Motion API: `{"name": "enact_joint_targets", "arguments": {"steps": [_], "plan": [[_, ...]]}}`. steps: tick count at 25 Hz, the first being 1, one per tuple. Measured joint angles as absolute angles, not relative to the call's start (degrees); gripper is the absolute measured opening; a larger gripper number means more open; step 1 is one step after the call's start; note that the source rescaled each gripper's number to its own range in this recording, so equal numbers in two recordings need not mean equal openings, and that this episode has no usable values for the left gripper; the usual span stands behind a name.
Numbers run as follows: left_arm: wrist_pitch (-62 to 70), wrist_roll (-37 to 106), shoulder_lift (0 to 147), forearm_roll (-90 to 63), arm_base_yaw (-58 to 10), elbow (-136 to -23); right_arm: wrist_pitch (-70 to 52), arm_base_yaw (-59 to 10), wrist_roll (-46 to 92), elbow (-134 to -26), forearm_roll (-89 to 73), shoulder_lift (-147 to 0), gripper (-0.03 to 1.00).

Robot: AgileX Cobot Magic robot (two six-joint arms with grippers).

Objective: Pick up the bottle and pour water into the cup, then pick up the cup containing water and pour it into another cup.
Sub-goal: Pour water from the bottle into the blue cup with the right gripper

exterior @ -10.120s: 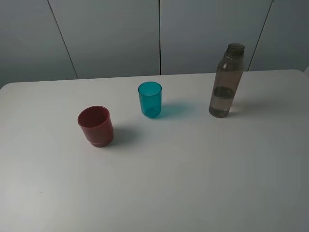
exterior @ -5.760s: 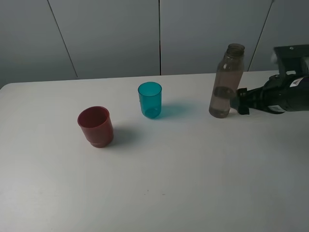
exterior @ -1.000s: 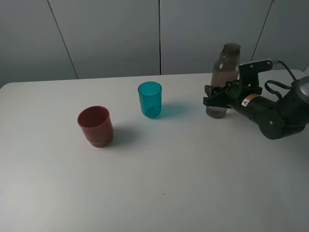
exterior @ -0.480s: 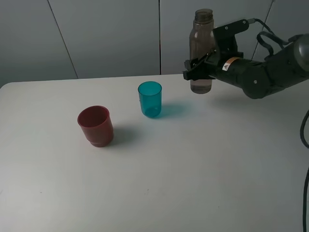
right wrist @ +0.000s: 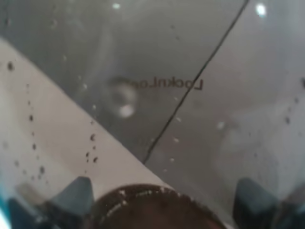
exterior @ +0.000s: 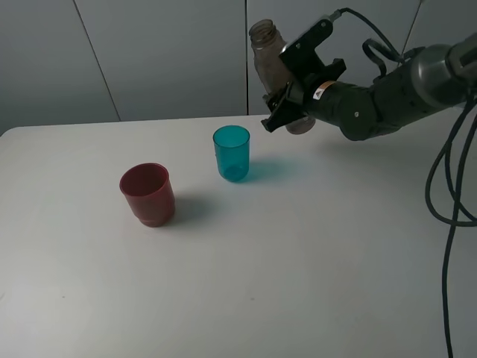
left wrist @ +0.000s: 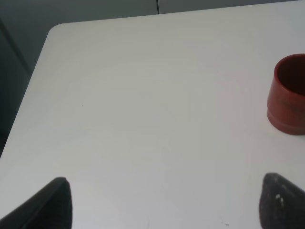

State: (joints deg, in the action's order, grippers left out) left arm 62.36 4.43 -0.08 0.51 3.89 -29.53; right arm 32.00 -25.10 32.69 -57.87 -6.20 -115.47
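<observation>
1. Currently the right gripper [exterior: 280, 109] is clenched on the lower body of the bottle [exterior: 269, 61], holding it clear of the table [exterior: 313, 268].
2. Bottle tilted, with its neck leaning toward the left of the high view.
3. Bottle is above and right of the teal cup [exterior: 232, 153] in that view, not touching it.
4. Teal cup upright on the table. Red cup [exterior: 148, 194] upright, left of it and nearer the camera, apart.
5. Right wrist view: the bottle wall fills the frame, with droplets and mirrored lettering visible.
6. Left gripper [left wrist: 169, 210] released, fingers spread wide over bare table, red cup nearby and untouched.
</observation>
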Motion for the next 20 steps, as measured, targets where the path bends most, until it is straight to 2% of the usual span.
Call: {"name": "enact_joint_targets", "arguments": {"steps": [12, 20], "plan": [[62.36, 4.43, -0.08, 0.51, 3.89, -29.53, 34.17, -25.58, 60.00, -58.60, -17.02, -117.86, 0.07], [62.36, 4.43, -0.08, 0.51, 3.89, -29.53, 36.24, -25.58, 72.21, -60.41, -20.80, -120.34, 0.07]]}}
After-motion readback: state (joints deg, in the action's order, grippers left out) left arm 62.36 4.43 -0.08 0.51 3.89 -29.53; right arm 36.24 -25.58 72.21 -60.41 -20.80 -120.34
